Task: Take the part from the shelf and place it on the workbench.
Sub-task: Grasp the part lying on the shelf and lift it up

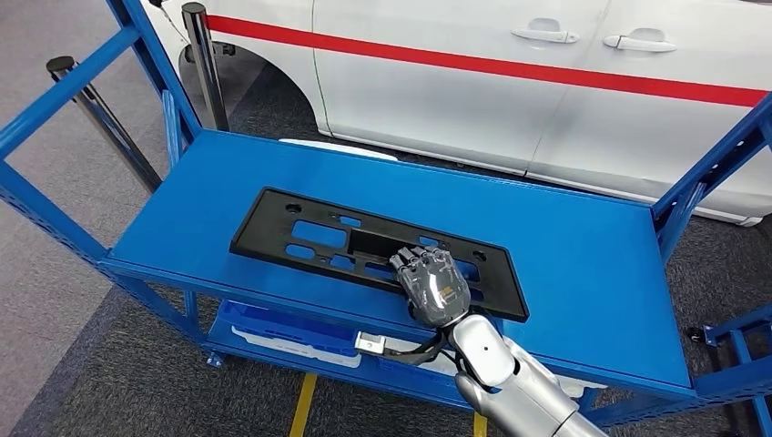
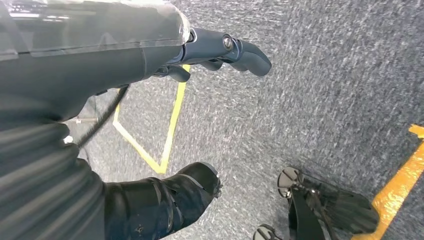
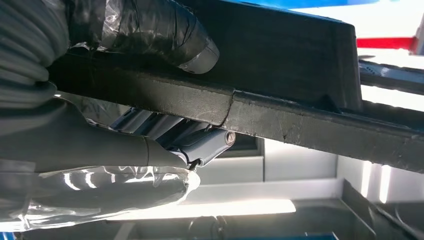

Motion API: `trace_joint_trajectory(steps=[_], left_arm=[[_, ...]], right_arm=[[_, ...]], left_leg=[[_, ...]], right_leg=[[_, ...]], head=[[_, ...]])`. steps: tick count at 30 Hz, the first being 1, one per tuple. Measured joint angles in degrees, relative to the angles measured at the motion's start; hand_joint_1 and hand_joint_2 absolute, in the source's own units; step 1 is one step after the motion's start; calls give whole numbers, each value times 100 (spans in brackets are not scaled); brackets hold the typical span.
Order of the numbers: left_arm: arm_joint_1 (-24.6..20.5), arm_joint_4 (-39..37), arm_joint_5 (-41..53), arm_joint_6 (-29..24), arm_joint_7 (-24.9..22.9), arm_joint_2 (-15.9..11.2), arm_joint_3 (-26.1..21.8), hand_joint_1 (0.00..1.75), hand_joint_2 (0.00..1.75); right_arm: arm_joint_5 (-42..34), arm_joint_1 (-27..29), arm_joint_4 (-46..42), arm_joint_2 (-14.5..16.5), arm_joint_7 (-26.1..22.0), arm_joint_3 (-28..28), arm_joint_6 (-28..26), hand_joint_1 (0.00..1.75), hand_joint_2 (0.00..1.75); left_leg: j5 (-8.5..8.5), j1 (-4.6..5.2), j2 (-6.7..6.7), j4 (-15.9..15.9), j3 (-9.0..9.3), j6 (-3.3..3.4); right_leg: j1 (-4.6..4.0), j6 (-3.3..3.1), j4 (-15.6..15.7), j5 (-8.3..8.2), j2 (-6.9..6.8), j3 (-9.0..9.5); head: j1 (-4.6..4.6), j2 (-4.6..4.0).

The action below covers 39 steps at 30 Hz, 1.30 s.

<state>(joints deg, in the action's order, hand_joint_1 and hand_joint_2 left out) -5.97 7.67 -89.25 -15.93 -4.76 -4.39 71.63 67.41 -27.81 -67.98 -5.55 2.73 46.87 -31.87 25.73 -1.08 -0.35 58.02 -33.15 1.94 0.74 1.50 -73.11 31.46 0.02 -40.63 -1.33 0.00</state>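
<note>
A white car (image 1: 546,82) stands beyond the blue shelf (image 1: 583,264), over which the flat black part (image 1: 300,238) is held. It looks stiff, light and long, likely to tip. The right hand (image 1: 430,284) clasps its near-right edge; the left hand (image 2: 150,50) hangs released.

Right hand (image 1: 435,284) on black part (image 1: 364,246) held above blue shelf (image 1: 583,273).

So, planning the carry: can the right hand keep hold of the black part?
Probably yes: the right hand already holds the black part's near edge, thumb under it, nothing in the way.
</note>
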Motion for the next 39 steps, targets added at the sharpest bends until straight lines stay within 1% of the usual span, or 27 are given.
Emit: trace_joint_trajectory(steps=[2, 4, 6, 8, 10, 12, 13, 14, 15, 18, 19, 20, 22, 23, 24, 25, 27, 28, 29, 30, 31, 32, 34, 35, 37, 38, 39], left_arm=[[-8, 0, 5, 4, -3, 10, 20, 0, 175], [-20, 0, 7, 11, -16, 19, 42, 0, 175], [-26, 0, 7, 16, -33, 20, 66, 0, 175], [-28, 0, 7, 23, -40, 25, 91, 0, 175], [-30, 0, 5, 30, -44, 33, 108, 0, 175], [-32, 0, 2, 34, -46, 37, 119, 0, 175], [-32, 0, 0, 37, -46, 37, 123, 0, 175], [-31, 0, -2, 44, -46, 37, 126, 0, 175], [-32, 0, -3, 52, -46, 37, 127, 0, 175], [-54, 0, -3, 70, -46, 34, 130, 0, 175], [-63, 0, -3, 73, -46, 32, 131, 0, 175], [-69, 0, -2, 77, -46, 31, 132, 0, 175], [-65, 0, 0, 84, -46, 32, 134, 0, 175], [-65, 0, 1, 86, -46, 33, 136, 0, 175], [-67, 0, 1, 88, -46, 35, 137, 0, 175], [-69, 0, 1, 90, -47, 37, 138, 0, 175], [-70, 0, 1, 96, -47, 37, 139, 0, 175], [-67, 0, 1, 97, -48, 36, 139, 0, 175], [-65, 0, 1, 99, -47, 36, 140, 0, 175], [-62, 0, 1, 102, -46, 36, 140, 0, 175], [-62, 0, 1, 107, -46, 37, 141, 0, 175], [-64, 0, 1, 111, -44, 37, 142, 0, 175], [-67, 0, -1, 118, -38, 37, 146, 0, 175], [-68, 0, -3, 119, -34, 37, 152, 0, 175], [-61, -1, -6, 119, -28, 35, 167, 0, 175], [-55, -1, -8, 118, -26, 34, 175, 0, 175], [-50, -2, -12, 118, -24, 34, 183, 0, 175]], right_arm=[[121, 75, -92, 10, -6, -63, -99, 169, 175], [236, 132, -180, 23, -14, -124, -181, 169, 175], [328, 193, -237, 31, -17, -170, -219, 169, 175], [395, 243, -270, 36, -17, -209, -231, 169, 175], [446, 269, -305, 52, -20, -244, -256, 169, 175], [480, 306, -332, 68, -27, -269, -276, 169, 175], [493, 332, -339, 72, -31, -277, -278, 169, 175], [505, 357, -342, 72, -34, -282, -277, 169, 175], [517, 378, -345, 73, -36, -287, -278, 169, 175], [538, 403, -384, 75, -45, -322, -279, 169, 175], [540, 405, -398, 76, -49, -338, -279, 169, 175], [540, 407, -408, 79, -50, -352, -279, 169, 175], [540, 418, -414, 83, -58, -367, -278, 169, 175], [540, 428, -417, 83, -64, -373, -278, 169, 175], [540, 438, -420, 80, -73, -381, -277, 169, 175], [540, 447, -423, 79, -81, -390, -277, 169, 175], [538, 465, -426, 78, -89, -405, -277, 169, 175], [537, 476, -426, 78, -89, -410, -277, 169, 175], [536, 487, -426, 76, -89, -415, -277, 169, 175], [536, 497, -426, 75, -90, -417, -277, 169, 175], [535, 502, -426, 75, -91, -419, -277, 169, 175], [535, 504, -429, 75, -95, -422, -277, 169, 175], [535, 508, -443, 77, -108, -430, -275, 169, 175], [535, 510, -450, 77, -115, -439, -273, 169, 175], [536, 520, -458, 76, -124, -458, -269, 169, 175], [535, 522, -458, 76, -126, -466, -268, 169, 175], [535, 525, -460, 79, -127, -471, -267, 169, 175]], left_leg=[[25, 13, -3, 48, -3, -31], [36, 35, -4, 91, -31, -75], [21, 41, -4, 93, -53, -126], [109, 28, 3, 155, -84, -184], [461, 15, 10, 566, -231, -232], [894, 10, 12, 1283, -471, -264], [1009, 9, 12, 1546, -539, -273], [1021, 9, 12, 1618, -514, -273], [934, 10, 12, 1462, -377, -265], [562, 28, 9, 297, 333, -205], [506, 45, 5, 71, 452, -184], [485, 66, 0, -8, 477, -162], [378, 73, 3, -14, 436, -105], [309, 62, 17, -36, 407, -68], [234, 46, 33, -61, 359, -20], [158, 30, 51, -80, 296, 19], [37, 36, 68, -76, 136, 60], [-19, 38, 72, -65, 50, 54], [-70, 39, 75, -47, -38, 45], [-115, 38, 77, -22, -125, 33], [-152, 38, 78, 10, -205, 17], [-183, 37, 77, 46, -271, -3], [-244, 50, 73, 98, -360, -61], [-281, 55, 71, 106, -378, -96], [-366, 56, 65, 82, -400, -173], [-345, 49, 60, 101, -431, -208], [-233, 43, 55, 178, -482, -239]], right_leg=[[-10, -42, 780, -400, 1, 363], [-30, -85, 1266, -560, 8, 570], [-40, -126, 1325, -561, 18, 567], [-20, -206, 1361, -607, 10, 555], [-2, -287, 1395, -666, -7, 522], [-13, -316, 1393, -715, -12, 456], [-19, -317, 1386, -743, -13, 415], [-24, -312, 1376, -773, -14, 370], [-26, -304, 1364, -803, -13, 324], [-34, -246, 1327, -895, -10, 230], [-35, -211, 1326, -927, -12, 219], [-35, -174, 1334, -963, -14, 216], [-27, -103, 1368, -1040, -10, 207], [-22, -74, 1350, -1000, -2, 181], [-17, -51, 1257, -859, 6, 132], [-11, -32, 1054, -617, 12, 58], [5, 0, 383, -41, 12, -104], [8, 15, 60, 124, 11, -144], [9, 25, -128, 161, 10, -115], [10, 29, -121, 82, 8, 11], [12, 24, 87, -54, 6, 233], [12, 9, 443, -150, 5, 520], [-14, -49, 1136, -163, 8, 996], [-30, -82, 1322, -126, 14, 1098], [-46, -165, 1385, -175, 17, 1077], [-37, -214, 1402, -224, 9, 1036], [-26, -272, 1412, -288, -2, 982]], head=[[0, 0], [3, 0], [4, 0], [3, 0], [7, 0], [10, 0], [10, 0], [11, 0], [11, 0], [8, 0], [8, 0], [6, 0], [4, 0], [2, 0], [-3, 0], [-8, 0], [-15, 0], [-14, 0], [-14, 0], [-14, 0], [-14, 0], [-13, 0], [-11, 0], [-11, 0], [-12, 0], [-13, 0], [-12, 0]])
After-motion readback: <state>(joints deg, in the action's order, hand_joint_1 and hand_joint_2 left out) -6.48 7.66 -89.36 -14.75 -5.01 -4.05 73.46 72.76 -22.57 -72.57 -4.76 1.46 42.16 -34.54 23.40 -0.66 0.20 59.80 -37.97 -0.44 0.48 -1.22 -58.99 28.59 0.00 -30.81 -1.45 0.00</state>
